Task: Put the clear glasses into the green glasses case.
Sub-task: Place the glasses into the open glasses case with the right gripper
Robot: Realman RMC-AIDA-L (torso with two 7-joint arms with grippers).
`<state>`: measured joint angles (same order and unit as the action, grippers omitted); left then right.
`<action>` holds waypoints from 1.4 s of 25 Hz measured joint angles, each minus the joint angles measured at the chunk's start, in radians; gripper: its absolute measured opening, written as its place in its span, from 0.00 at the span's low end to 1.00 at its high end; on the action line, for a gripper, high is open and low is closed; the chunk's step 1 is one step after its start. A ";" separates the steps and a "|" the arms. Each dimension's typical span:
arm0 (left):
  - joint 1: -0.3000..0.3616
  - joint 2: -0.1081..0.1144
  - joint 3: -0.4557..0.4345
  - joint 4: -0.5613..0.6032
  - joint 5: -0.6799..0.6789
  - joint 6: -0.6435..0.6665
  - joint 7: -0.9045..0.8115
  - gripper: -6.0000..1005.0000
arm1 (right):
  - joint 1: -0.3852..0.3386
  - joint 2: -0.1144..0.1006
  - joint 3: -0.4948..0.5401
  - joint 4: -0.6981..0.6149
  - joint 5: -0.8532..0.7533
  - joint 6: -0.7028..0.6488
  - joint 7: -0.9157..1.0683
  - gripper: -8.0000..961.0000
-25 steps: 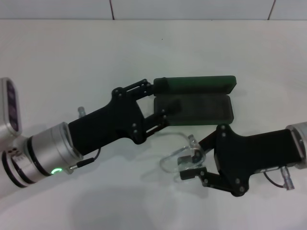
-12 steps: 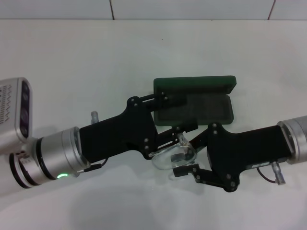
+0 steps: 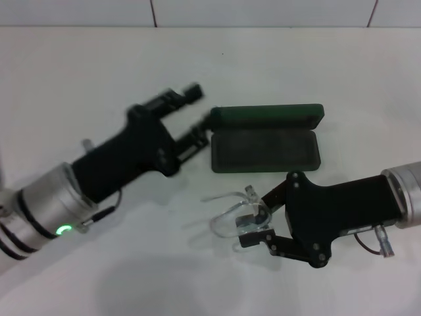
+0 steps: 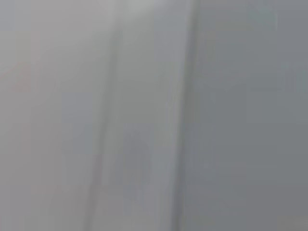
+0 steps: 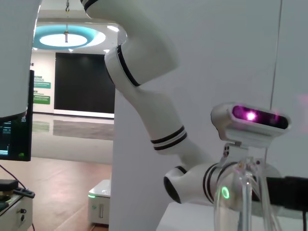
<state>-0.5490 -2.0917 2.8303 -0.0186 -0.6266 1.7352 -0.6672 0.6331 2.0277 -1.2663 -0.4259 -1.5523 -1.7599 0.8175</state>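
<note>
My right hand (image 3: 255, 227) is gripping the clear glasses (image 3: 231, 212), holding them just in front of the green glasses case (image 3: 266, 146), which is lying open on the white worktop (image 3: 296, 72). My left hand (image 3: 196, 113), fingers spread and gripping nothing, is hovering beside the case's left end.

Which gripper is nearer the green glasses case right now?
Left. The left gripper sits open just beside the end of the green glasses case, but well above it. The right gripper is in front of it, shut on the clear glasses.
</note>
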 joint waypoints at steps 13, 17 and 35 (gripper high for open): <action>0.146 0.007 0.000 -0.036 -0.316 -0.005 -0.013 0.55 | 0.114 -0.011 -0.071 -0.624 -0.412 0.253 0.957 0.15; 0.155 0.012 -0.001 -0.037 -0.340 -0.002 -0.043 0.55 | 0.308 -0.005 -0.110 -0.643 -0.667 0.244 1.251 0.16; 0.141 0.005 0.008 -0.052 -0.342 -0.047 -0.051 0.55 | 0.421 0.000 -0.478 -0.513 -0.907 0.397 1.496 0.19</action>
<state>-0.4081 -2.0864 2.8385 -0.0710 -0.9687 1.6884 -0.7185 1.0537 2.0279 -1.7446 -0.9385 -2.4594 -1.3630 2.3131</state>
